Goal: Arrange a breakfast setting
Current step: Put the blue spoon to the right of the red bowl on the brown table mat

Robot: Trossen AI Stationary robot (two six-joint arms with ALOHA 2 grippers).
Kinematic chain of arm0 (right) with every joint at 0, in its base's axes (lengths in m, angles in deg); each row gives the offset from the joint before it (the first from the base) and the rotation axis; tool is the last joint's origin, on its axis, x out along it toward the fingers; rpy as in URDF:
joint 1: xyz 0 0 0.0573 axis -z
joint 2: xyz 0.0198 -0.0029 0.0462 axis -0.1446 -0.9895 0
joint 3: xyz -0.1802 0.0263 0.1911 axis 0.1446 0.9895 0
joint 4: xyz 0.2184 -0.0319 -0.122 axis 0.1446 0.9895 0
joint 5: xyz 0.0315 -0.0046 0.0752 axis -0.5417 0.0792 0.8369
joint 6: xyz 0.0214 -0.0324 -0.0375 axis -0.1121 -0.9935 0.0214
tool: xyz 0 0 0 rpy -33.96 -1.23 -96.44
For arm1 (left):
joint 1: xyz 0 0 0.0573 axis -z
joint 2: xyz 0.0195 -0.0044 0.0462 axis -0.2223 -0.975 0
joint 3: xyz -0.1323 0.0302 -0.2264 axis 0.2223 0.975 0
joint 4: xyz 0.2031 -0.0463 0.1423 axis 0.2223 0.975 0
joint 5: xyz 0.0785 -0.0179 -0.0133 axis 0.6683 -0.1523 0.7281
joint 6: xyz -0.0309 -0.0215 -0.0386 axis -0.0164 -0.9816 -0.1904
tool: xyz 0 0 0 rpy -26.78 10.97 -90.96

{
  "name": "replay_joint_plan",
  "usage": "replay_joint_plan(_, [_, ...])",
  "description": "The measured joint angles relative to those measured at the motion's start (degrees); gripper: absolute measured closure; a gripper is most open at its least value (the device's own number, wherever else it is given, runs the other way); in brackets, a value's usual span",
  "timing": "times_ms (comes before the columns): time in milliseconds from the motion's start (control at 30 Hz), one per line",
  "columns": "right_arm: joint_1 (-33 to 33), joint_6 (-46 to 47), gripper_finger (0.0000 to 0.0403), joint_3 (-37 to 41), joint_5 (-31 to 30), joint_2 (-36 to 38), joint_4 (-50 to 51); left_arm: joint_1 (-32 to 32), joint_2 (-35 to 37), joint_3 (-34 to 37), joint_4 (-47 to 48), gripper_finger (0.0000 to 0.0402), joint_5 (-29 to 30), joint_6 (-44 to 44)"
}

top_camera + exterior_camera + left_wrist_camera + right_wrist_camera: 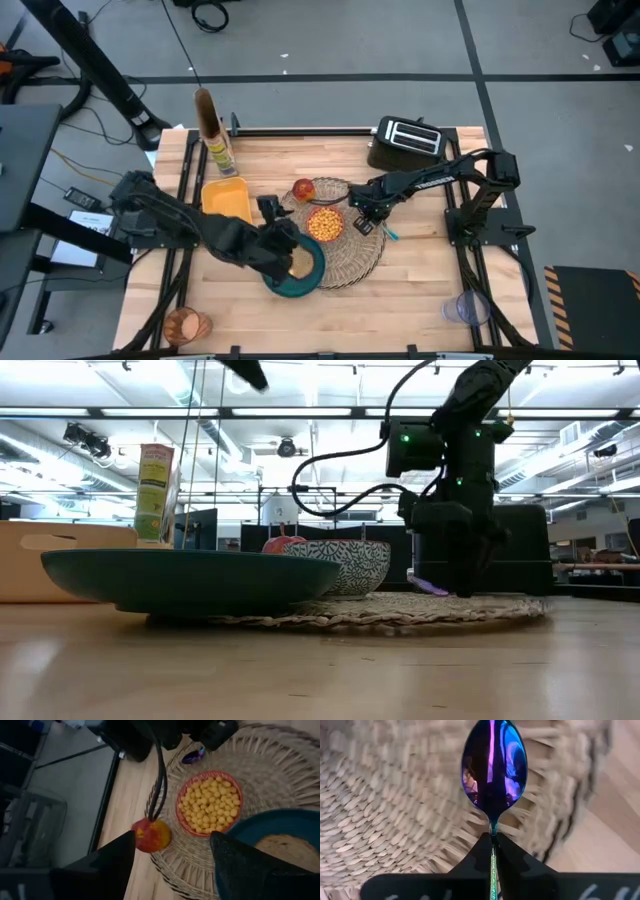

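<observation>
Wood tabletop (420, 290) on a grey shop floor; low view looks into a big room w/ ceiling strip lights. Black toaster (405, 140) at the far edge, yellow container (227, 198) and a cereal box (217, 150) far-left, clear cup (465, 308) near-right corner, orange cup (186, 325) near-left corner.

Round woven placemat (355, 255) sits mid-table. On it: pink bowl (324, 224) full of yellow cereal balls, red apple (304, 189) at the mat's far-left rim, just beside the bowl. Teal plate (300, 285) overlaps the mat's near-left edge w/ toast (287, 847) lying on it.

Right gripper (362, 216) is down over the mat's right part, just right of the bowl, fingers clamped on the handle of the blue-purple spoon (494, 767); spoon bowl points out ahead of the fingers, above the weave. In low view the spoon end shows just over the mat; can't tell if it touches.

Left gripper (283, 245) hovers over the plate's far side, 2 fingers (250, 865) spread apart, nothing between them; apple, bowl and toast show past them.
</observation>
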Motion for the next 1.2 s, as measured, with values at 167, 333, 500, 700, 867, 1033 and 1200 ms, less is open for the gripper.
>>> replay_joint_plan(167, [-0.16,11.23,0.0381,-2.37,-0.54,2.46,0.24,0.3,7.02,0.52,-0.58,0.0146,-4.91,5.0])
replay_joint_plan(333, [-0.82,20.85,0.0387,-2.29,-1.44,2.01,-4.31,0.25,16.07,7.2,-6.66,0.0148,-17.95,10.87])
replay_joint_plan(500, [-2.79,31.11,0.0378,-0.55,-4.95,0.9,-9.33,1.41,23.96,14.45,-11.55,0.0148,-20.06,12.15])
replay_joint_plan(700, [-7.4,42.74,0.0386,-0.07,-9.11,0.74,-9.42,6.64,26.51,16.74,-14.1,0.0148,-20.1,12.09])
replay_joint_plan(867, [-10.56,49.78,0.0381,-0.07,-8.98,0.49,-8.57,11.59,26.57,16.72,-14.45,0.0148,-20.07,11.38])
replay_joint_plan(1033, [-11.18,51.38,0.0369,-0.07,-10.29,0.48,-5.72,16.66,26.55,15.22,-13.09,0.0148,-19.99,7.97])
replay_joint_plan(1200, [-11.14,50.44,0.0353,-0.07,-11.16,0.48,-5.62,20.4,26.53,11.57,-9.51,0.0148,-20.22,1.02])
